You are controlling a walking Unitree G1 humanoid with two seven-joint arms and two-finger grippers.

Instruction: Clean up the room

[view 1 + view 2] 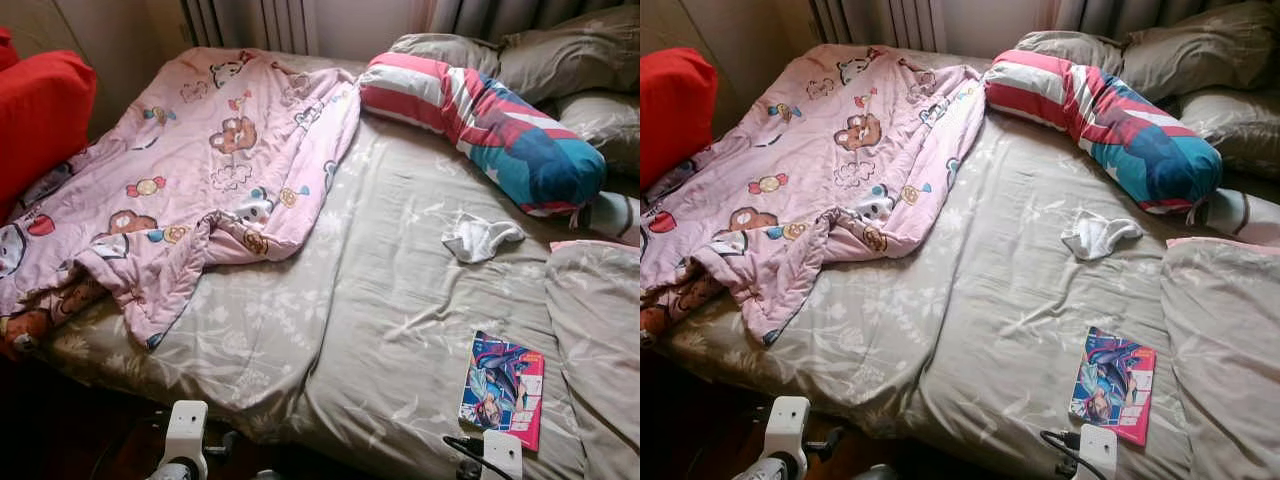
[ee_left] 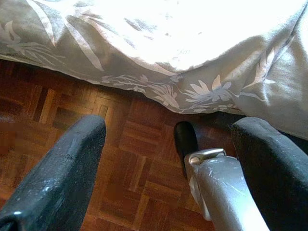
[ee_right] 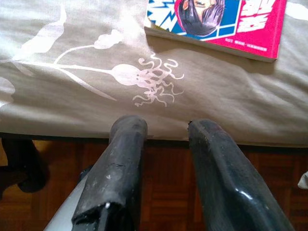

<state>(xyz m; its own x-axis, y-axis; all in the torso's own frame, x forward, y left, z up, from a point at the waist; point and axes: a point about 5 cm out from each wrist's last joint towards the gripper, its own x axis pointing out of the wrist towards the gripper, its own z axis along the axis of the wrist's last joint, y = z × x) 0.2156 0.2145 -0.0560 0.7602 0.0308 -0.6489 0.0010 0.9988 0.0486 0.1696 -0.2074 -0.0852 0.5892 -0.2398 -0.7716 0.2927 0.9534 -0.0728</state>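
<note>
Comic book (image 1: 502, 388) lay flat near bed's (image 1: 380, 300) near edge | right gripper (image 3: 166, 139) parted, empty, just short | left gripper (image 2: 168, 144) parted, idle | advice: slide one finger under cover, pinch spine.

On the bed (image 1: 380, 300) — quilt (image 1: 190, 170) left, book (image 1: 503, 388) right, sock (image 1: 480, 237) behind book.

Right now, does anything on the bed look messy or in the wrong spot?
Yes. A pink cartoon blanket lies crumpled and slides off the bed's left edge. A white sock sits loose mid-sheet, and a comic book lies near the front edge. The striped bolster lies crooked across the pillows.
</note>
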